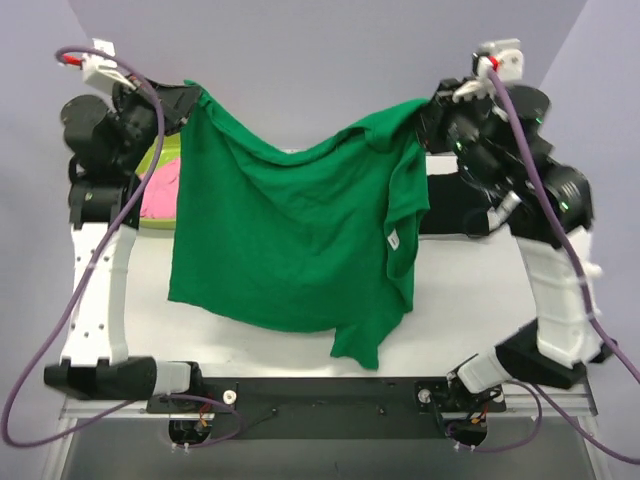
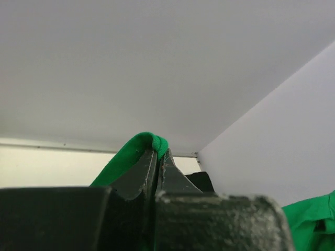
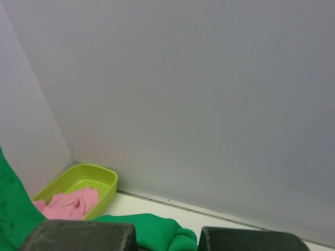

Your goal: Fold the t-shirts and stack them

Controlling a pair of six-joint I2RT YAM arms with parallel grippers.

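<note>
The bright green t-shirt [image 1: 290,230] hangs spread between both raised arms, sagging in the middle, its lower hem near the table. My left gripper [image 1: 192,100] is shut on its upper left corner; in the left wrist view the closed fingertips [image 2: 158,152] pinch a fold of green cloth [image 2: 149,140]. My right gripper [image 1: 425,108] is shut on the upper right corner, where green cloth [image 3: 157,230] bunches between the finger blocks. The pink t-shirt [image 1: 160,192] lies crumpled in a tub. A flat black cloth [image 1: 452,205], likely the black t-shirt, lies under the right arm.
The lime-green plastic tub [image 1: 152,160] stands at the back left of the white table [image 1: 470,300], also visible in the right wrist view as the tub [image 3: 99,178] holding the pink shirt [image 3: 68,203]. Grey walls close the back and both sides.
</note>
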